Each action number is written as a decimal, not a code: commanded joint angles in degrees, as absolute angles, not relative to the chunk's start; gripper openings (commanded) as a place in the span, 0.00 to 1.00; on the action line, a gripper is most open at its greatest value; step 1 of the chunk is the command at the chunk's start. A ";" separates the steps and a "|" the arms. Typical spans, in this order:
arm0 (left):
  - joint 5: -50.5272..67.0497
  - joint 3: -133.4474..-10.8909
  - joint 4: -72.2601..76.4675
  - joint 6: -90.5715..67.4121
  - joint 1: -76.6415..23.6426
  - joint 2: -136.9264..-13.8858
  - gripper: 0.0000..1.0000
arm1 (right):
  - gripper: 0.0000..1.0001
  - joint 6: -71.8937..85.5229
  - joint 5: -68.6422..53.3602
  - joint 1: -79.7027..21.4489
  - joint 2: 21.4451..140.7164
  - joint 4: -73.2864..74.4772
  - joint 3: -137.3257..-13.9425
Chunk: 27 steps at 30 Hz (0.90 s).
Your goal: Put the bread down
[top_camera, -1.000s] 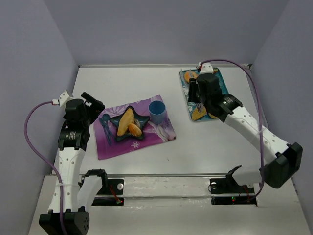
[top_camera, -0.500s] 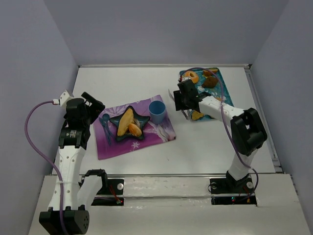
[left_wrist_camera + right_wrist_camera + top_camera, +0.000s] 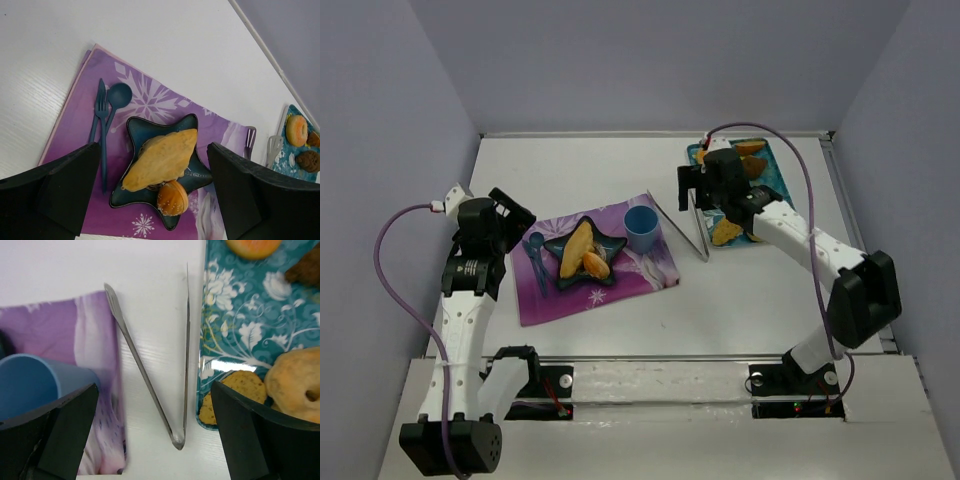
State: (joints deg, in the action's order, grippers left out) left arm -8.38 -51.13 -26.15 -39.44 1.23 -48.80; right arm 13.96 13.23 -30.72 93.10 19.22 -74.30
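Observation:
A long pale bread (image 3: 162,157) and a small round bun (image 3: 172,197) lie on the dark star-shaped plate (image 3: 563,249) on the purple placemat (image 3: 640,270). My left gripper (image 3: 510,212) hovers open to the left of the plate, with nothing between its fingers. Metal tongs (image 3: 150,385) lie spread on the table between the placemat and the teal tray (image 3: 235,325). Above them, my right gripper (image 3: 698,195) is open and holds nothing. The tray carries more breads (image 3: 295,385).
A blue cup (image 3: 641,228) stands on the placemat's right part, close to the tongs. A blue fork and spoon (image 3: 107,107) lie left of the plate. The tray also holds a flat herb bread (image 3: 235,395) and a donut (image 3: 252,245).
My right gripper has opened wide, and the tongs now lie loose on the table beside the tray. The right arm has moved lower. The left arm has not moved.

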 commanded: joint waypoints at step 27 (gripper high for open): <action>3.08 -60.12 -20.83 -39.46 -6.15 -59.77 0.99 | 1.00 18.72 26.54 -30.67 53.35 21.53 -56.51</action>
